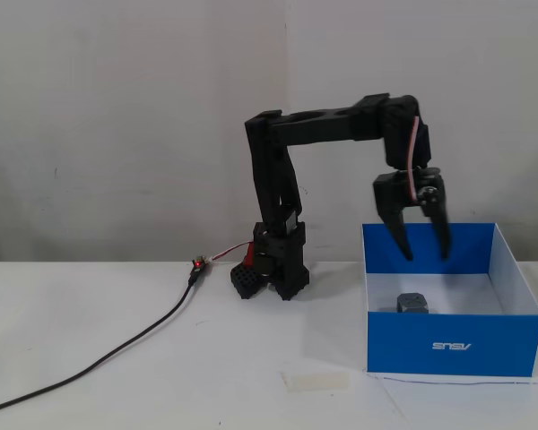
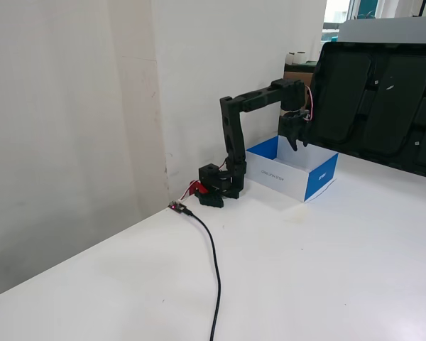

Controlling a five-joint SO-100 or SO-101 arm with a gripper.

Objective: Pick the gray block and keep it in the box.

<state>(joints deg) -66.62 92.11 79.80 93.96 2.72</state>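
The gray block [image 1: 412, 304] lies on the white floor inside the blue box [image 1: 455, 346], near its front wall. The box stands on the table to the right of the arm's base; it also shows in a fixed view [image 2: 319, 177], where the block is hidden by the box walls. My gripper [image 1: 426, 255] hangs above the box's inside with its two black fingers pointing down and spread apart. It is open and empty, above and slightly right of the block. In a fixed view the gripper [image 2: 296, 144] is over the box's far part.
The arm's base [image 1: 273, 265] stands left of the box. A black cable [image 1: 117, 348] runs from the base across the table to the left front. A pale strip of tape [image 1: 316, 381] lies on the table in front of the box. A large dark panel [image 2: 383, 99] stands behind the box.
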